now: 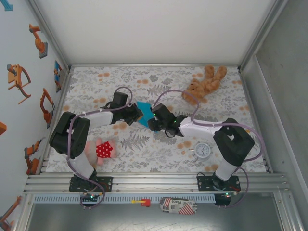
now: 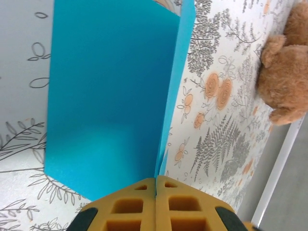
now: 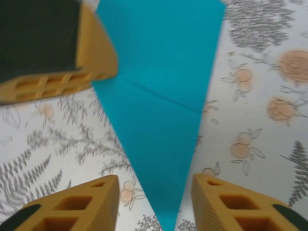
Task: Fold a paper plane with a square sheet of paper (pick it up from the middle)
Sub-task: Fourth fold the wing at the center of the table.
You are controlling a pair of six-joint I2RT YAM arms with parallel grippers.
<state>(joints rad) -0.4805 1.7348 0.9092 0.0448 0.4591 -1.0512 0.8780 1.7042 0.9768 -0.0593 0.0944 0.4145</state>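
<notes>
Turquoise-blue paper folded to a point, your paper plane [image 1: 144, 115], sits over the middle of the table [image 1: 159, 161], well apart from every edge. Your left gripper [image 2: 156, 185] is pressed together on it. In the left wrist view the two yellow fingers meet, with the paper's fold caught in the seam between them. One broad flap spreads left of that fold and a narrow strip runs along its right side.

Your right gripper [image 3: 156, 192] is spread. In its wrist view the plane's narrow tip lies between the two yellow fingers, and floral cloth shows on both sides of the tip, so neither finger touches it. A thin crease crosses the paper slantwise. The left gripper's yellow finger meets the paper's edge at the upper left of that view.

From above, the two grippers face each other across the plane, the left one on its left and the right one on its right.

A brown teddy bear [image 1: 206, 83] lies near the far right corner. A small round white clock [image 1: 202, 150] sits near the near edge, just beside your right arm. A pink plush toy [image 1: 101, 149] with a red polka-dot patch lies by the left arm, near the near left corner.

Below the near rail lies a striped packet [image 1: 179, 206] with print on it, too small for you to read. Orange robot-arm stickers [image 1: 38, 41] dot the left wall.
</notes>
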